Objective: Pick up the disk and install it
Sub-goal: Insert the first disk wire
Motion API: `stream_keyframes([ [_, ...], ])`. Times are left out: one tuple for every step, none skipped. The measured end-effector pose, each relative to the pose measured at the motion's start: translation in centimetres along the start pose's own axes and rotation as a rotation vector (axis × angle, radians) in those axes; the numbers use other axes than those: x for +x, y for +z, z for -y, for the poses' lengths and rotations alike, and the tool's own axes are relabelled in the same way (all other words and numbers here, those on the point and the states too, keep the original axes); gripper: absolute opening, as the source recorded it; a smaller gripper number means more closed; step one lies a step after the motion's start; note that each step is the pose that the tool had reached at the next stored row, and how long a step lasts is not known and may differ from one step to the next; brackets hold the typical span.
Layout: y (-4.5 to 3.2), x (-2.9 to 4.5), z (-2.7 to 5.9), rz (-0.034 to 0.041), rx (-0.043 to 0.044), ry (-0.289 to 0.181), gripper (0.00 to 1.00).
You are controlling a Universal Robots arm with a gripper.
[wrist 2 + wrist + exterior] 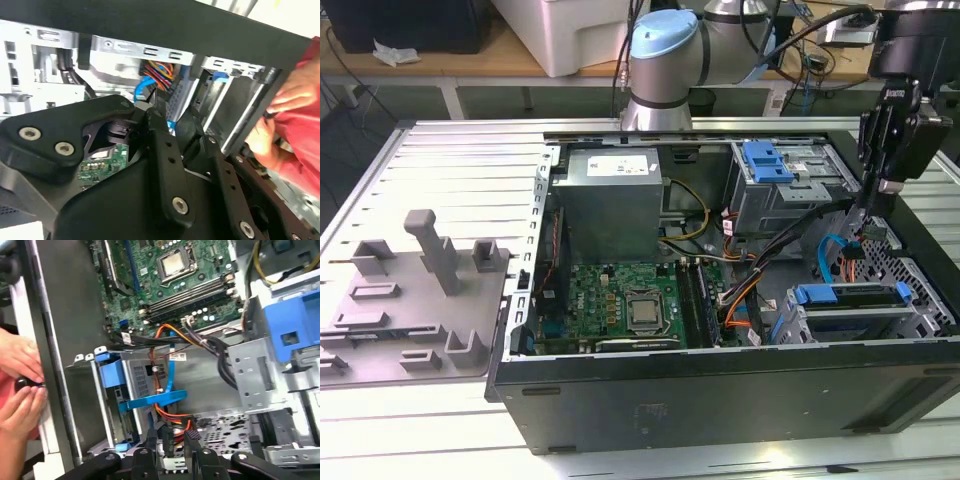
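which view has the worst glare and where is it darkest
second wrist view: glare washes out the metal frame, gripper dark against it; first wrist view: evenly lit motherboard; exterior view: even light, the case's near wall darkest

Bright even overhead light, soft shadows, mild glare

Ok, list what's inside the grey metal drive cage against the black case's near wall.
The silver disk in its blue plastic carrier. The cage walls hide the disk's underside and anything below.
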State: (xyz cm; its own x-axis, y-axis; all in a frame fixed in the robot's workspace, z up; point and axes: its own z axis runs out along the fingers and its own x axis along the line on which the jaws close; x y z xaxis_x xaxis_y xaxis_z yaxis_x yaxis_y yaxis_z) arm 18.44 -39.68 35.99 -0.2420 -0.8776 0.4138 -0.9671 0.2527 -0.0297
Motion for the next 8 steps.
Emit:
stream_keyframes([
  [0.60, -0.76, -0.09, -0.0349, 0.0069, 0.002, 0.35],
  [1.03, -0.96, -0.09, -0.0356, 0.0070, 0.002, 0.35],
  [1.09, -1.00, -0.06, -0.0356, 0.0071, 0.002, 0.35],
  [1.14, -1.03, -0.02, -0.0357, 0.0071, 0.002, 0.35],
  [1.20, -1.08, 0.07, -0.0358, 0.0070, 0.002, 0.35],
  [1.23, -1.11, 0.12, -0.0359, 0.0068, 0.002, 0.35],
  [1.29, -1.15, 0.17, -0.0359, 0.0067, 0.002, 0.35],
  [1.34, -1.16, 0.20, -0.0361, 0.0063, 0.002, 0.35],
])
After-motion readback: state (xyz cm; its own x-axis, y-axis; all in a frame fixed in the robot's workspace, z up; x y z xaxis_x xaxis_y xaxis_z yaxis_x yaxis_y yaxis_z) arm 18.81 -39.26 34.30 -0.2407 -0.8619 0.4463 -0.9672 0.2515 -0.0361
